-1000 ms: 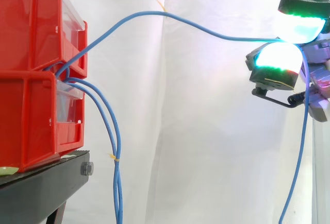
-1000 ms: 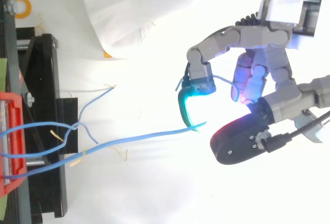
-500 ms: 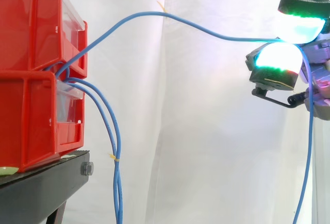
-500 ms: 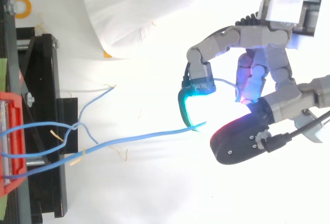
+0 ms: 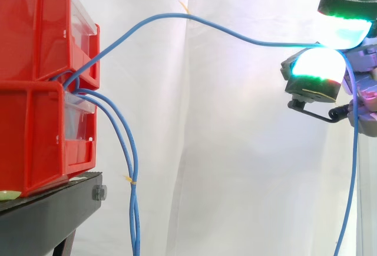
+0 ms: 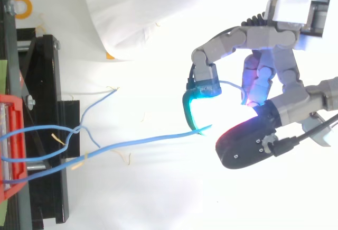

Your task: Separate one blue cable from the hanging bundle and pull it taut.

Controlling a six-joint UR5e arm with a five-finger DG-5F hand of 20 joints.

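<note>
My hand (image 6: 262, 38) is pinched on one blue cable (image 5: 171, 15).

In the side view I am at 3 o'clock, my glowing pads (image 5: 318, 65) clamped together on the cable. It rises from the red bins (image 5: 35, 126) at 9 o'clock, arcs high through 12, meets my pinch, then drops towards 5 o'clock. The bundle (image 5: 133, 168) hangs from the bins towards 7 o'clock, beside the black stand (image 5: 47, 212).

Grey robot hand (image 6: 272, 39), green-white glowing pads (image 5: 318, 65)
</note>
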